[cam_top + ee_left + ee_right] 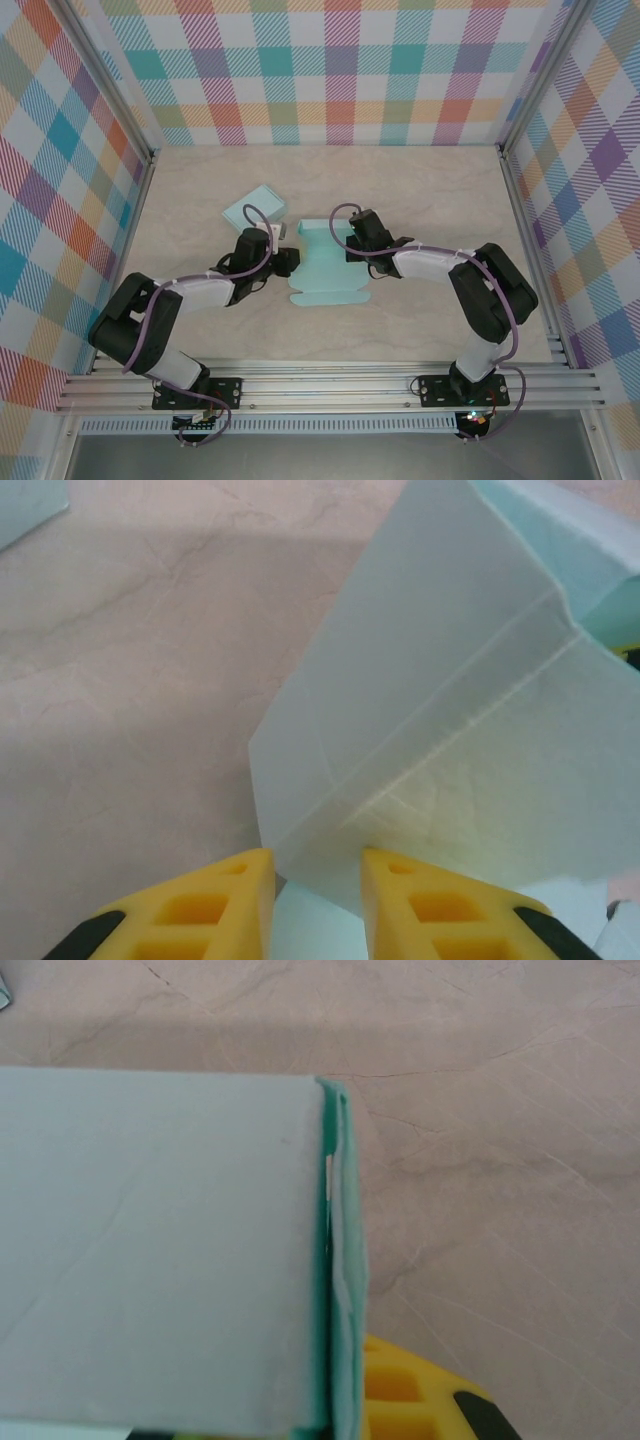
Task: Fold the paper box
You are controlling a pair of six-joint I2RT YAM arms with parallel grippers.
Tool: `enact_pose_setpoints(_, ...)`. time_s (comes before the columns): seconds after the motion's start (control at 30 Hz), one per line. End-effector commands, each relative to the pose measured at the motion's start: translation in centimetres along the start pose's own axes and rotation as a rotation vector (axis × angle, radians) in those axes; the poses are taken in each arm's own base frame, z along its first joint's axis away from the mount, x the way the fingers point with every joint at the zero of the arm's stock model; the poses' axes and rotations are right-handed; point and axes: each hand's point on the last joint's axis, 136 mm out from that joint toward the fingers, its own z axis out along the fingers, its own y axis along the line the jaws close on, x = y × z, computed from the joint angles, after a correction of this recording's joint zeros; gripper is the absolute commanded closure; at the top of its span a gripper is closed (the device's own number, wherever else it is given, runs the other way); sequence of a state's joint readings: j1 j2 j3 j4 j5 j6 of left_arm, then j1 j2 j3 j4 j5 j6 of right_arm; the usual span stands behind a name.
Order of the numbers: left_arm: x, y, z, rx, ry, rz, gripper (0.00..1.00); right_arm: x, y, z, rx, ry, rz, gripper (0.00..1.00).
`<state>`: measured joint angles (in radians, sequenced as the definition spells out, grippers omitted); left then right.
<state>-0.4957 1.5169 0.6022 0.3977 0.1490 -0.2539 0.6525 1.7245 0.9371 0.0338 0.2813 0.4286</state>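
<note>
Top external shows us the pale teal paper box [325, 278] in the middle of the table [430, 320], half formed: a flat creased sheet with notched flaps, its far end raised. We see the right claw [350, 243] clenched on a doubled-over wall, and the left claw [318, 865] released, yellow fingers [215, 900] straddling a lifted flap's corner. A second teal piece [254, 208] lies beyond it.

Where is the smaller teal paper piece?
The smaller teal paper piece lies left of centre in the top view, just beyond the left gripper, apart from the box sheet.
</note>
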Motion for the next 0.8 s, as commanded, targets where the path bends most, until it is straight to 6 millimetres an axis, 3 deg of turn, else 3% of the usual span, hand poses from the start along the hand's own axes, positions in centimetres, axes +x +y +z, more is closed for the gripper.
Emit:
enact_pose_setpoints(0.0, -2.0, -1.9, 0.7, 0.03, -0.035, 0.126, 0.68, -0.2, 0.7, 0.2, -0.045, -0.007, -0.012, 1.0)
enact_pose_setpoints(0.13, -2.5, -2.6, 1.3, 0.02, -0.035, 0.19, 0.64, -0.2, 1.1, 0.2, -0.067, -0.004, -0.015, 1.0)
enact_pose_setpoints(0.3, -3.4, -1.2, 1.9, -0.078, -0.062, 0.222, 0.65, 0.0, 1.6, 0.1, -0.094, 0.003, -0.018, 1.0)
enact_pose_setpoints(0.5, -4.6, 0.4, 2.5, -0.223, -0.129, 0.305, 0.72, 0.4, 2.2, -0.1, -0.116, 0.015, -0.022, 1.0)
enact_pose_setpoints(0.77, -6.2, -0.2, 2.6, -0.322, -0.235, 0.392, 0.88, 0.8, 3.6, -0.3, -0.149, 0.027, -0.007, 1.0)
